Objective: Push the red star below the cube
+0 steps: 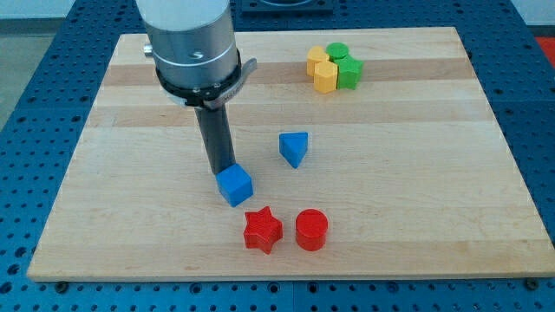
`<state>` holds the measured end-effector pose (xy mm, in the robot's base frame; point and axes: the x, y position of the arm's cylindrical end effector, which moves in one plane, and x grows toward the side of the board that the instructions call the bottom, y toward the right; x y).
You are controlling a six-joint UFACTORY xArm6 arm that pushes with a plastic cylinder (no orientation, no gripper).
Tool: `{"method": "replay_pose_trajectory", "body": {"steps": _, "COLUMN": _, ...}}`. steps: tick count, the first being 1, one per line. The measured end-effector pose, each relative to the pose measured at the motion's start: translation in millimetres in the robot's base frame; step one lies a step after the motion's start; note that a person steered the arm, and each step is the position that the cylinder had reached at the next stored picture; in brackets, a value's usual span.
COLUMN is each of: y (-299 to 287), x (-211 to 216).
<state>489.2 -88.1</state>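
My tip (222, 170) – a bare rod w/o claw – touches blue cube (234, 185); red star (262, 230) just below-right.

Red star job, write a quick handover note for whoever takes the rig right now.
My tip sits against the blue cube, at its upper-left edge.
The red star lies just toward the view's bottom from the cube, slightly right, with the red cylinder on its right.
Done: the star looks roughly below the cube already.
Left: perhaps nudge the star slightly left, without shifting the cube.
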Motion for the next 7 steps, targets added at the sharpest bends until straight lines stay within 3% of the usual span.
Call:
{"method": "replay_pose_trajectory", "body": {"steps": 2, "y": 0, "x": -8}}
{"method": "replay_pose_trajectory", "body": {"steps": 4, "y": -36, "x": 13}}
{"method": "replay_pose_trajectory", "body": {"steps": 6, "y": -30, "x": 97}}
{"method": "replay_pose_trajectory", "body": {"steps": 7, "y": 10, "x": 128}}
